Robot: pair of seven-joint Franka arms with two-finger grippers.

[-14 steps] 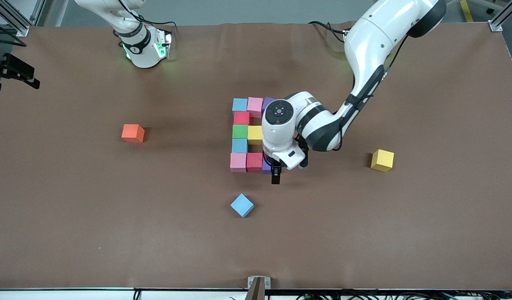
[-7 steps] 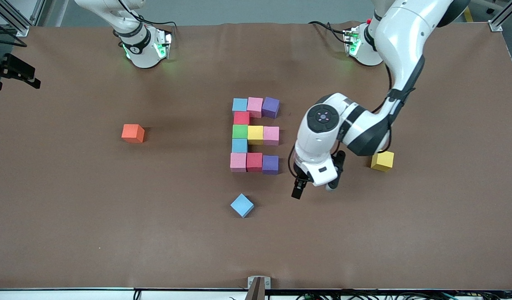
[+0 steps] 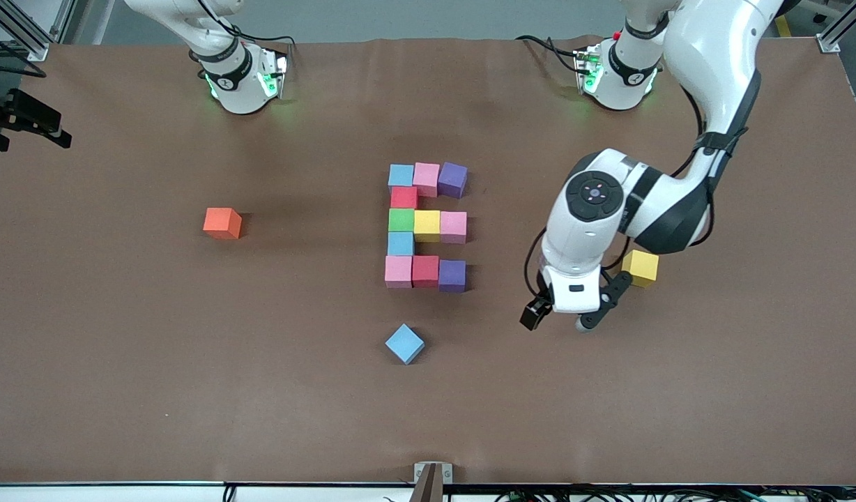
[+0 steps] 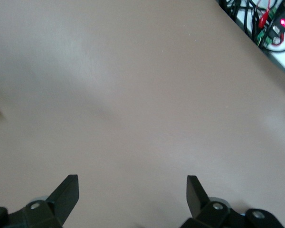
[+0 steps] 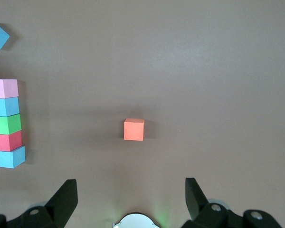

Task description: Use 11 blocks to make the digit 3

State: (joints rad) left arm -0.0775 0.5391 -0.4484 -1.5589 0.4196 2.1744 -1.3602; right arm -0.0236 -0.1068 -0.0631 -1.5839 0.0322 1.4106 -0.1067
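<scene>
Now the left gripper (image 3: 558,318) hangs with fingers spread wide, holding nothing, over bare brown table (image 3: 679,390) near the loose yellow foam cube (image 3: 640,268). Toward the table's middle, eleven small foam cubes (image 3: 426,225) sit touching in an E shape. High up, the right gripper (image 5: 130,190) waits, also spread.

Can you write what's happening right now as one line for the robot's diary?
digit 3: all blocks placed | left gripper: open, empty, over bare table near spare yellow cube | right gripper: open, waiting
</scene>
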